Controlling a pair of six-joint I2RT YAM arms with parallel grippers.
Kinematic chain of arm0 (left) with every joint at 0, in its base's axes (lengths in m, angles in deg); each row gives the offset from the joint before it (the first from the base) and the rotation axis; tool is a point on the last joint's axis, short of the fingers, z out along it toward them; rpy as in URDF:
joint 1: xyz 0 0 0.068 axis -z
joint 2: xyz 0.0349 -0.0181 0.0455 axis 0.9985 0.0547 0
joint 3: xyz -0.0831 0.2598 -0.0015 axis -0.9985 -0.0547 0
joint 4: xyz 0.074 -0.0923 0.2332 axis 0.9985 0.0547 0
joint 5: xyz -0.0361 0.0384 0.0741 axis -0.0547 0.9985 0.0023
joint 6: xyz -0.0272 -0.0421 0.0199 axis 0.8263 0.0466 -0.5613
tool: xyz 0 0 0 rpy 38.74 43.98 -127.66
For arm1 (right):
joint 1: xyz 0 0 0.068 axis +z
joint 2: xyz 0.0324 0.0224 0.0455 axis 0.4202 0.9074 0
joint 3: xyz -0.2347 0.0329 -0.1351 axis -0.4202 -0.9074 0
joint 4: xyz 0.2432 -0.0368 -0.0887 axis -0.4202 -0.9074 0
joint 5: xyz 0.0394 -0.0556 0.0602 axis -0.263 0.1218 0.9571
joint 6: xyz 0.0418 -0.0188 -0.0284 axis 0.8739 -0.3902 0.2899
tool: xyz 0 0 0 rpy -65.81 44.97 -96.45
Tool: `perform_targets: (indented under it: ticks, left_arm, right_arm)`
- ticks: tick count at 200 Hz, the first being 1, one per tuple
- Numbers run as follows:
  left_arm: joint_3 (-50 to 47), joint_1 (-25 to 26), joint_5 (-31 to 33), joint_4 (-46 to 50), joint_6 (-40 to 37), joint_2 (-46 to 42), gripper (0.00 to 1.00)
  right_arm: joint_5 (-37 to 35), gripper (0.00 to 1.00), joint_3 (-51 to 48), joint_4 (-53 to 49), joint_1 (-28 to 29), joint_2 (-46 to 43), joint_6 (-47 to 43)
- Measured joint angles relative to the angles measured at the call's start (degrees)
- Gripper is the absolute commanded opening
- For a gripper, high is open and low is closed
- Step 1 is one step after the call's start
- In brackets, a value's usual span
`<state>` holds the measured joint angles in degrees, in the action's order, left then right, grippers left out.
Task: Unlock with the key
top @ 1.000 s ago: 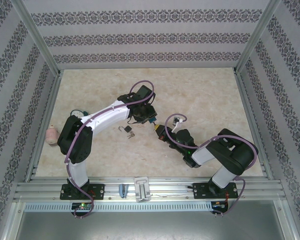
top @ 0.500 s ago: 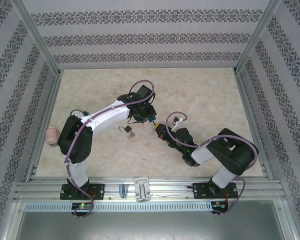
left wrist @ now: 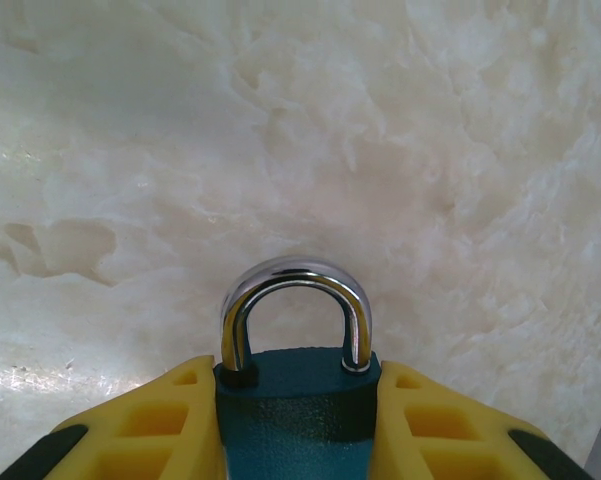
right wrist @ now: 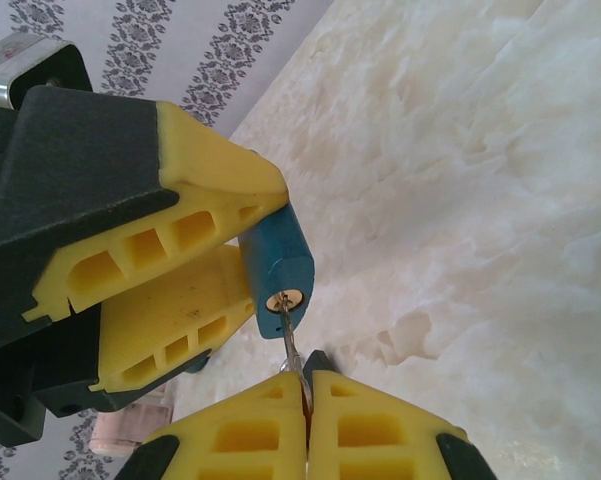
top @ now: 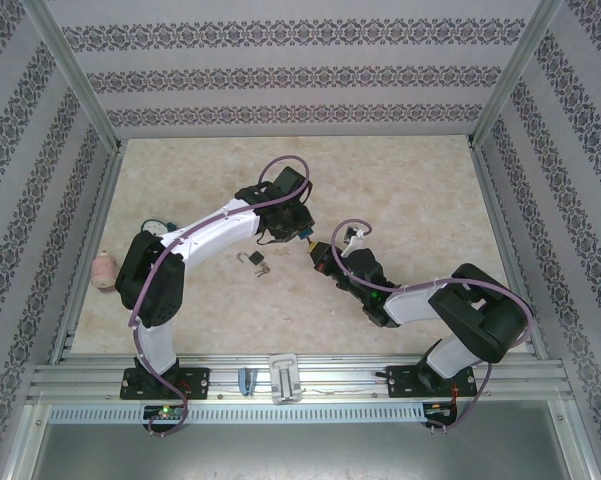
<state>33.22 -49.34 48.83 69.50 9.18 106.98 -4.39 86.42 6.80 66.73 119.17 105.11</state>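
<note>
The white-and-black right arm (top: 475,318) has swung its elbow toward the lower right of the overhead frame, nudging the yellow-fingered right gripper (top: 318,256) up toward the left gripper (top: 300,236) at centre. The left gripper is clamped on the teal padlock with a steel shackle (left wrist: 298,410), its shackle pointing up-frame in the left wrist view. The right gripper's fingers are pressed together on the thin silver key (right wrist: 291,340). The key's blade runs up-frame, its tip at the padlock's keyhole.

— What stood at the left edge of the marbled table (top: 410,190)?
— A small pink object (top: 102,270). On the near rail (top: 360,372) sat a blue clip (top: 248,380), beside a white bracket (top: 283,377).
</note>
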Motion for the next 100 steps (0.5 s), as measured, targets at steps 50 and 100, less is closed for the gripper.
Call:
perform_targets:
  ticks: [50,100]
  left_arm:
    - [0.50,0.02,0.20,0.17,0.00,0.02,0.30]
    - [0.96,0.02,1.09,0.15,-0.02,0.02,0.30]
  right_arm:
    - [-0.37,0.00,0.00,0.50,-0.13,-0.15,1.77]
    - [3.13,0.00,-0.02,3.52,-2.03,1.46,4.31]
